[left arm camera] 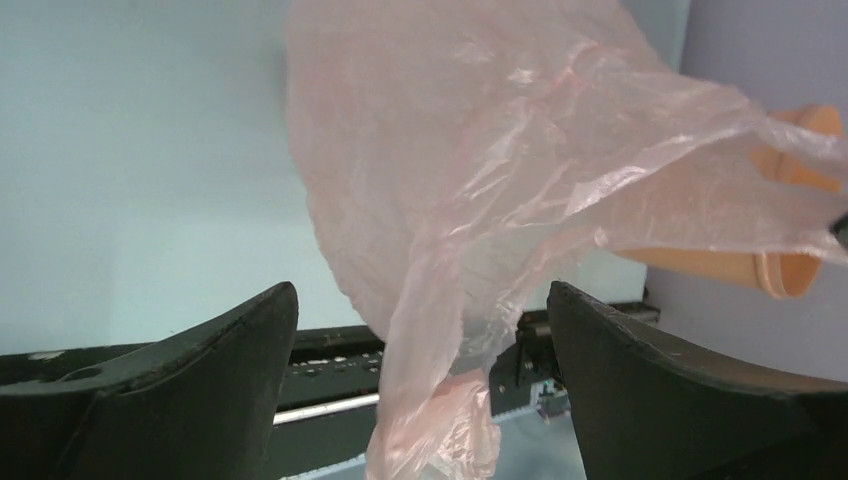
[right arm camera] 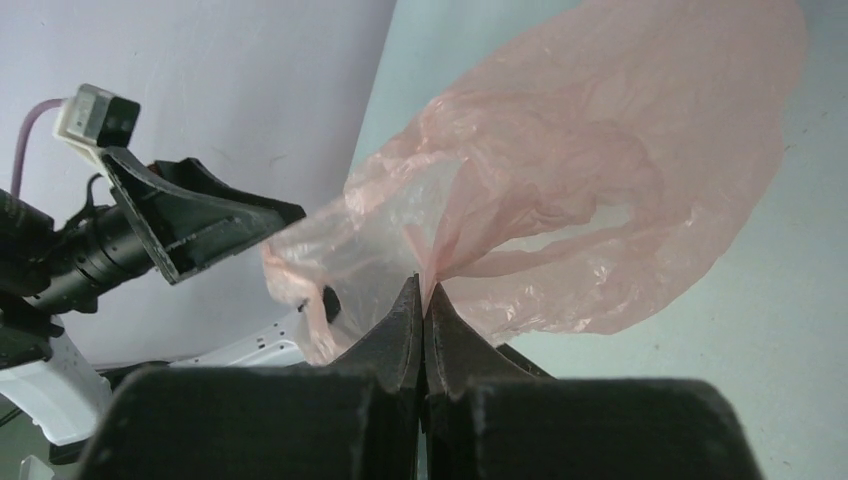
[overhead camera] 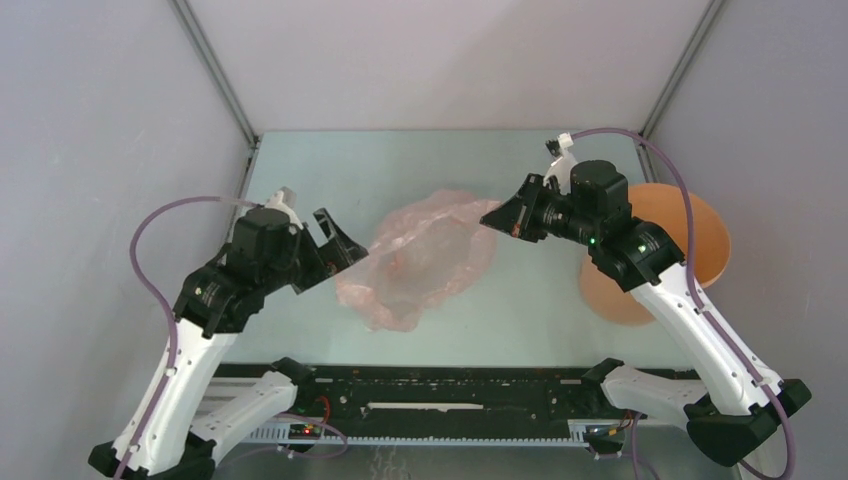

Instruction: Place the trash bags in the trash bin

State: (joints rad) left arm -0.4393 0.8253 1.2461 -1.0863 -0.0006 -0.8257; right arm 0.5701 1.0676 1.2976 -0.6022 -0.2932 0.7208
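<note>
The trash bag (overhead camera: 425, 255), a wrinkled translucent pale-pink film, hangs stretched over the middle of the table. My right gripper (overhead camera: 500, 218) is shut on the bag's right edge, and the right wrist view shows the film pinched at its closed tips (right arm camera: 423, 285). My left gripper (overhead camera: 340, 245) is at the bag's left edge with its jaws wide open. In the left wrist view a twisted strand of the bag (left arm camera: 450, 200) hangs loose between the left gripper's (left arm camera: 422, 290) fingers, touching neither. The orange-tan trash bin (overhead camera: 710, 245) sits at the right, partly hidden behind my right arm, and also shows as the trash bin (left arm camera: 790, 270) past the film.
Grey enclosure walls close in the table on the left, back and right, and the bin is close to the right wall. A black rail (overhead camera: 450, 400) runs along the near edge between the arm bases.
</note>
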